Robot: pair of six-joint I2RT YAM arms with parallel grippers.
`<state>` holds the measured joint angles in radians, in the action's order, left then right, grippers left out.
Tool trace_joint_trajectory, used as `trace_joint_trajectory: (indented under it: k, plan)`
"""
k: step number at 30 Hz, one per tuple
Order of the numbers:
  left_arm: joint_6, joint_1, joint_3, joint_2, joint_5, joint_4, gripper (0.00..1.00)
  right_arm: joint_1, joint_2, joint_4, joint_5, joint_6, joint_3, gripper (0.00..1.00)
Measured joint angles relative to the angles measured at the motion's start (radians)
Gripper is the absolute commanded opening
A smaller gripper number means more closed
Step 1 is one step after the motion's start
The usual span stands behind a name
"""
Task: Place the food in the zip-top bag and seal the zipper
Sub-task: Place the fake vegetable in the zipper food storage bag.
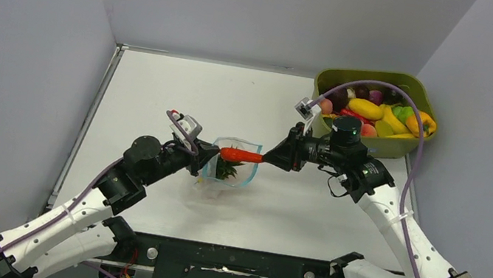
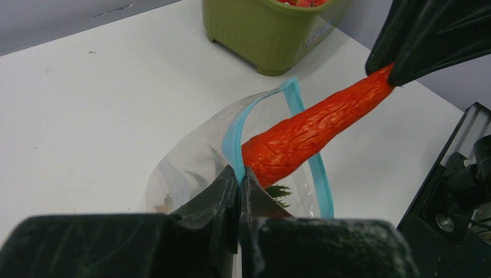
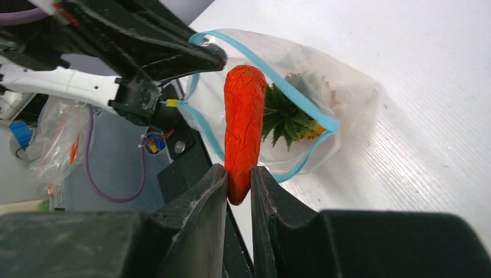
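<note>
- The left gripper (image 2: 238, 179) is shut tight on the zipper (image 2: 231, 139), pinching one lip so the mouth of the zip-top bag (image 2: 185, 162) stands open
- It looks best for that hand to hold firm, so the floppy mouth does not fold shut
- The pineapple (image 3: 286, 119) lies inside the bag
- The red piece (image 3: 244, 116) has its fat end right at the mouth, between the two blue lips, with most of it outside
- The right gripper (image 3: 237, 179) pinches its thin end, fingers nearly closed on it
- It should push the piece deep in, then let go
- Farther off, the green tub (image 1: 398, 146) holds more food, well apart from the bag
</note>
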<state>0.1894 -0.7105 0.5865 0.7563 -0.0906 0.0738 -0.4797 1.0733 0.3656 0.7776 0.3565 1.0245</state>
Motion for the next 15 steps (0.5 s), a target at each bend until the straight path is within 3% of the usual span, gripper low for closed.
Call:
trace_joint_trajectory:
  k: [15]
  plan:
    - [0.011, 0.0, -0.018, -0.005, -0.064, 0.032, 0.0, -0.136, 0.162, -0.024, -0.233, 0.0, 0.087, 0.0]
